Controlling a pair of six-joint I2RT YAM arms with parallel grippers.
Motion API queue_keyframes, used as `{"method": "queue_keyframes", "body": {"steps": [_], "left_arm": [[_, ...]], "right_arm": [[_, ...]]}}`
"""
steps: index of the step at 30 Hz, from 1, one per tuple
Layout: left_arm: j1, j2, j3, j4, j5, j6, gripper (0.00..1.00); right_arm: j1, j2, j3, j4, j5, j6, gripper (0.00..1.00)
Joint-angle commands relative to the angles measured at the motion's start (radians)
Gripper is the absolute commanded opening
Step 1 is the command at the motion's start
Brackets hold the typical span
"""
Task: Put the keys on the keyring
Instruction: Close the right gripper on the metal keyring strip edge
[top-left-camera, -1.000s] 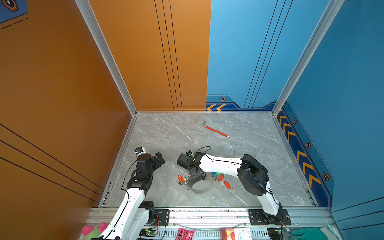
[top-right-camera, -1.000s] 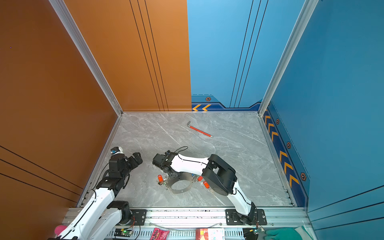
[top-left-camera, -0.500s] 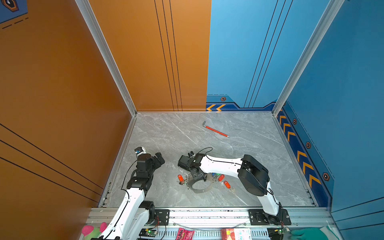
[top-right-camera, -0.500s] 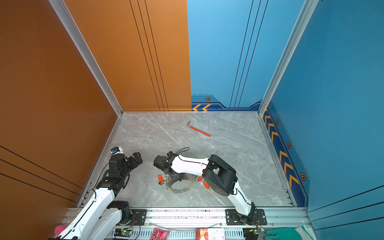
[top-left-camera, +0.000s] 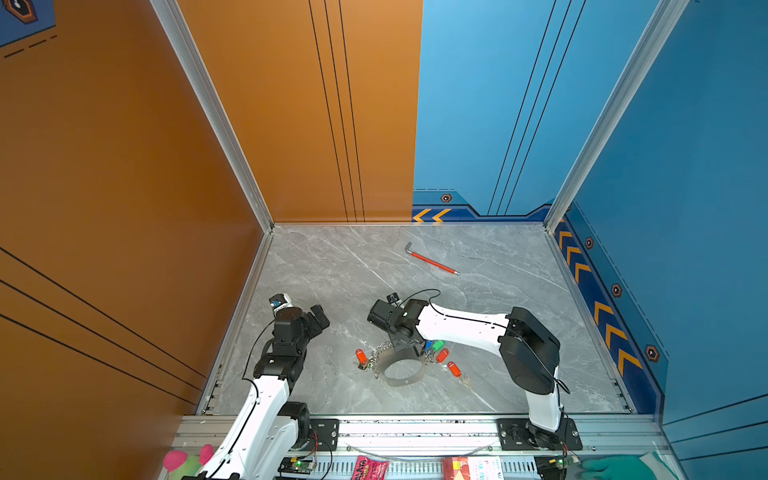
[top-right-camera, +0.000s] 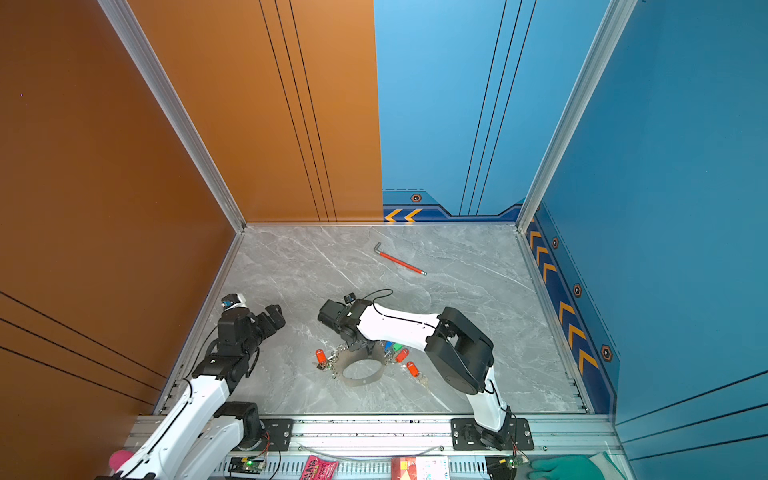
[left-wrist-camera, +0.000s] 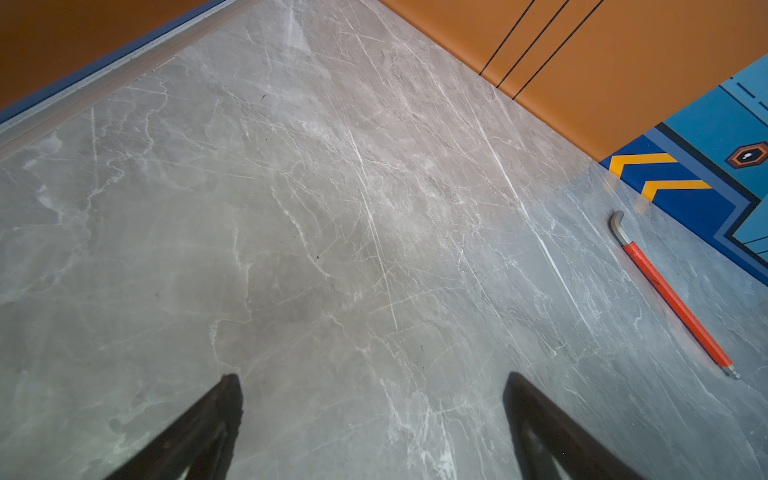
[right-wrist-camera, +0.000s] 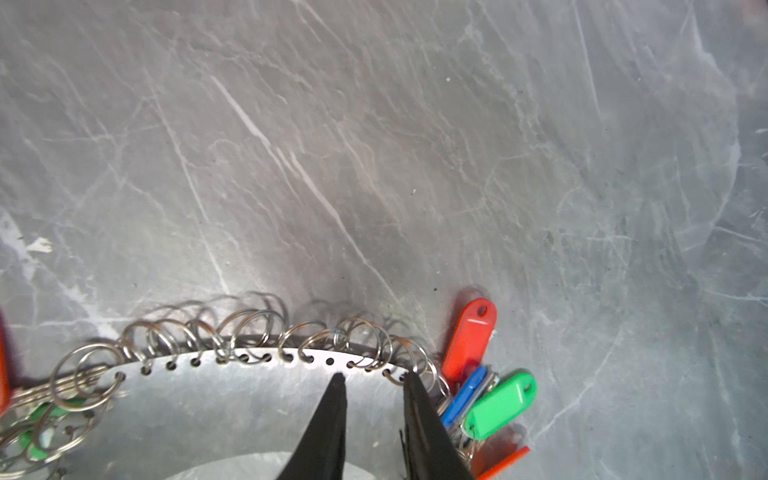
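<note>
Right end effector (right-wrist-camera: 374, 377) has shifted slightly along the keyring (right-wrist-camera: 232, 399) rim; the hoop has not moved.
Its jaws stand narrowly apart over the perforated far edge and pinch nothing visible, so no key appears newly threaded. Just beside them lie the red-tagged key (right-wrist-camera: 469, 336), blue-tagged key (right-wrist-camera: 467, 395) and green-tagged key (right-wrist-camera: 500, 405). An orange-tagged key (top-left-camera: 454, 369) lies near the hoop, apparently loose. The grey hoop rests on the counter (top-left-camera: 332, 270), with split rings lining its edge. Left end effector (left-wrist-camera: 374, 399) is spread wide, well apart.

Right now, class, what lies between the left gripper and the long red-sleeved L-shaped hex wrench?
Bare grey marble tabletop only, from the left gripper to the red-sleeved hex wrench; the left wrist view shows it.
</note>
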Motion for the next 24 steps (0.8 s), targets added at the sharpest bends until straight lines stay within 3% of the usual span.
{"method": "queue_keyframes", "body": {"steps": [1,24], "left_arm": [[-0.007,0.004,-0.006,0.008,0.022,0.016,0.98],[-0.01,0.018,-0.004,0.016,0.026,0.017,0.98]], "right_arm": [[-0.018,-0.017,-0.029,0.04,-0.045,0.029,0.26],[-0.044,-0.013,-0.088,0.041,-0.051,0.064,0.21]]}}
